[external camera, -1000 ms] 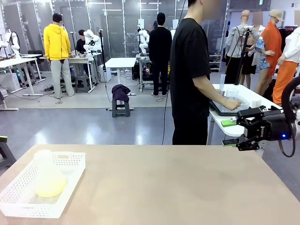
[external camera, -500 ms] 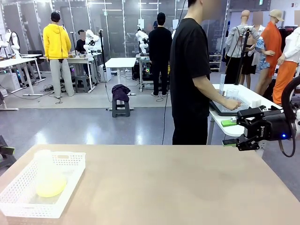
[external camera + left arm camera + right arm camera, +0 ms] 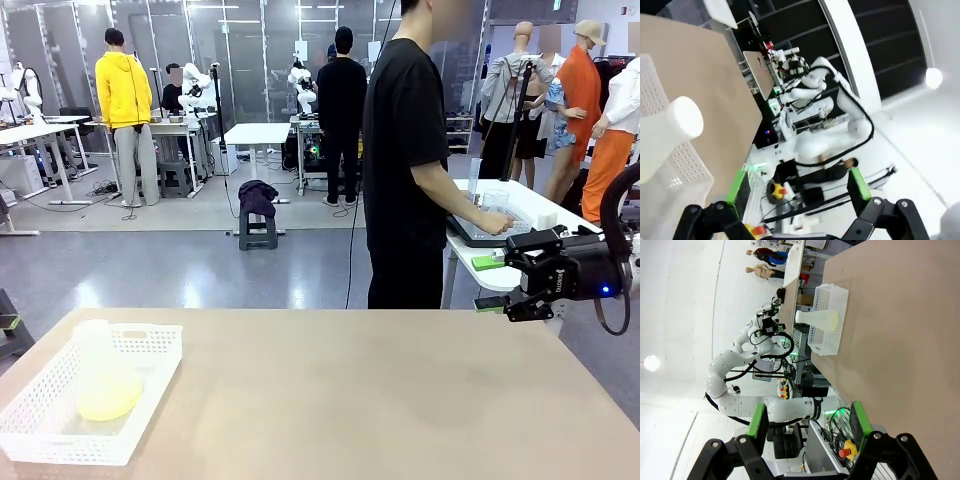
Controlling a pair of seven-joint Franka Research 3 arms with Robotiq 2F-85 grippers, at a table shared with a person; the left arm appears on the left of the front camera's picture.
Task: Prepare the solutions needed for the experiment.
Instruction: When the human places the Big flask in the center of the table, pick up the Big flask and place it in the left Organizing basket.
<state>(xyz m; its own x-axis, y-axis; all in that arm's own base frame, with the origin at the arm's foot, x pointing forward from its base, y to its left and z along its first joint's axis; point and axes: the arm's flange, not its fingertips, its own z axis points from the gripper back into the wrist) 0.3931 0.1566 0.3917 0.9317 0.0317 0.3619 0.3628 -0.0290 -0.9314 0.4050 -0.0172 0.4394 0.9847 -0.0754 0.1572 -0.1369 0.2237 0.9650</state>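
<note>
**Right tool idle, flask waiting in the basket**

Right tool (image 3: 492, 283) hangs jaws apart, empty, well right of the basket (image 3: 150, 385) — left tool (image 3: 797, 192) wide open beside it. The solutions (image 3: 108, 400) sit in a flask inside the basket, probably parked for pickup.

Robotics laboratory, open-plan. A glossy grey floor (image 3: 200, 270) is seen, with glass partition walls (image 3: 240, 60) behind. White work tables (image 3: 255, 133) are set in rows; cables (image 3: 100, 190) are trailed across the floor. A tan table (image 3: 380, 400) is placed in the foreground.
</note>
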